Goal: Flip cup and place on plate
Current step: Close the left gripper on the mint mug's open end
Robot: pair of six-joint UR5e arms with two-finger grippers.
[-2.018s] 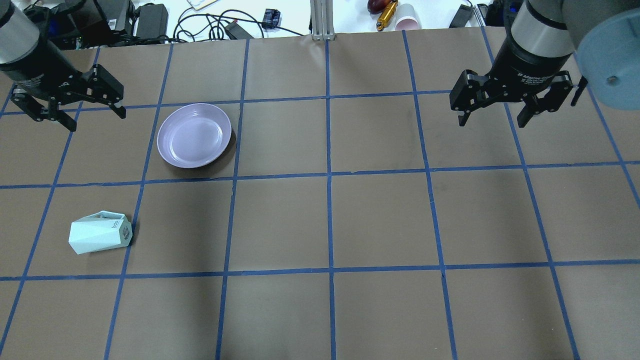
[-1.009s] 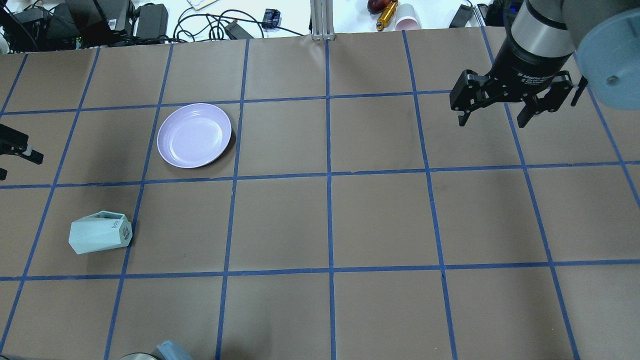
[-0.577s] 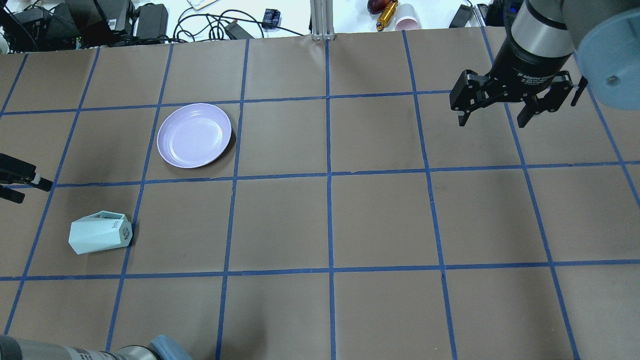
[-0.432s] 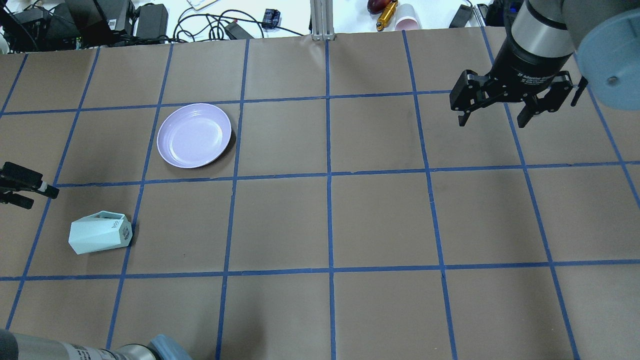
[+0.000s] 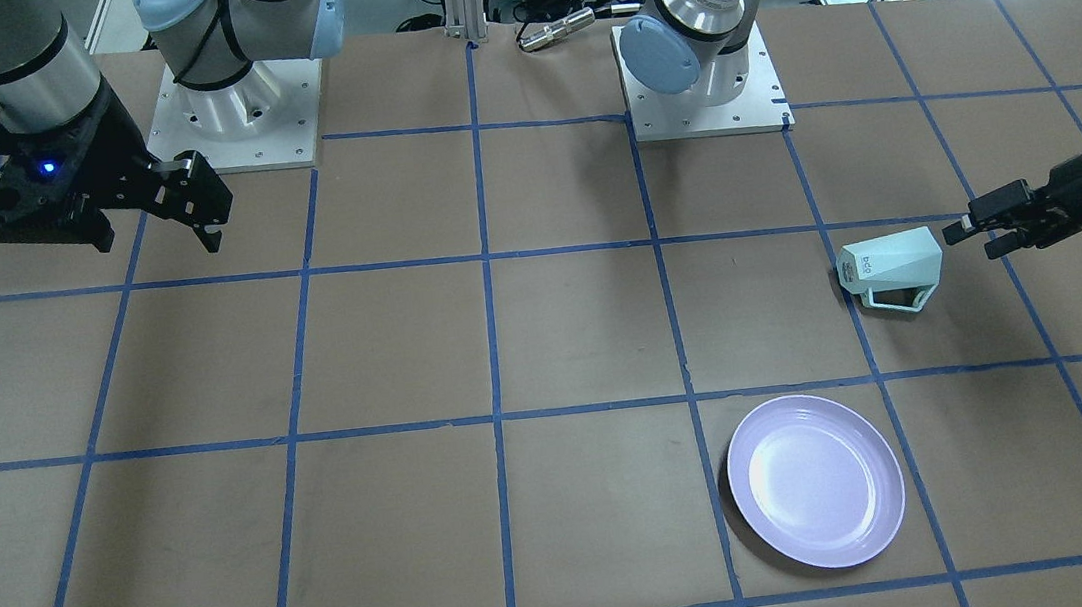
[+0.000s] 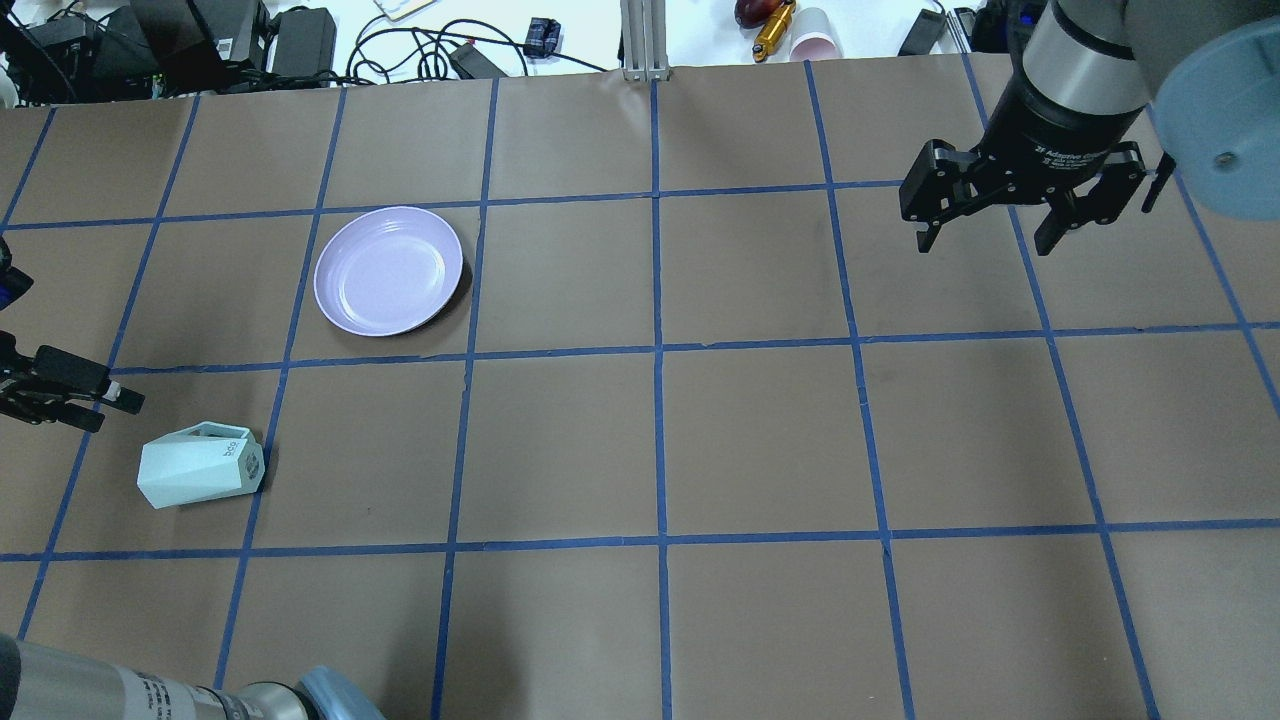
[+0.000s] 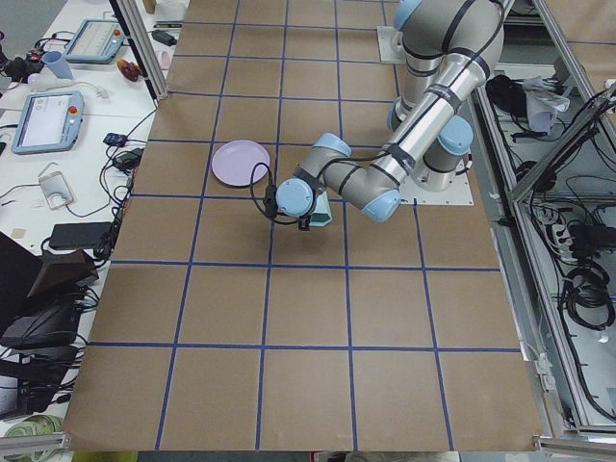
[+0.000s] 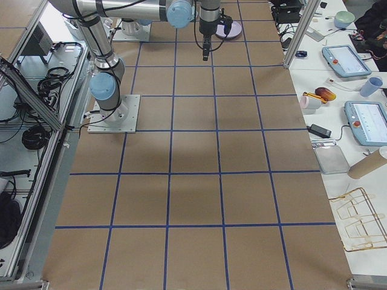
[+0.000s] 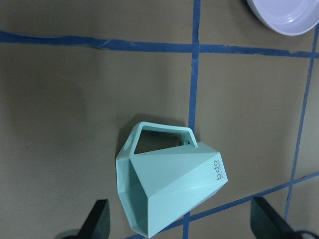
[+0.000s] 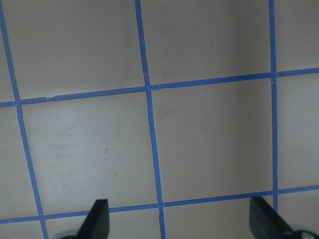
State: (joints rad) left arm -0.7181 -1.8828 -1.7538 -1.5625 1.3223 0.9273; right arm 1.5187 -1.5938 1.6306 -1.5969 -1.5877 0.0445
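The mint-green cup (image 6: 200,465) lies on its side on the table's left part, handle toward the far edge and printed base toward the middle. It also shows in the front view (image 5: 889,262) and the left wrist view (image 9: 169,184). The lavender plate (image 6: 388,270) sits empty farther back and to the right of it (image 5: 814,479). My left gripper (image 6: 112,408) is turned sideways, open and empty. It is low, just left of the cup's mouth end and apart from it (image 5: 982,237). My right gripper (image 6: 985,240) hangs open and empty over the far right (image 5: 157,241).
Brown paper with a blue tape grid covers the table (image 6: 660,450). Cables, power bricks and small items (image 6: 300,40) lie beyond its far edge. My left arm's elbow (image 6: 330,700) shows at the near left edge.
My left gripper left the far-left spot, turned sideways and came in from the left edge toward the cup. Cup, plate and right arm have not moved.
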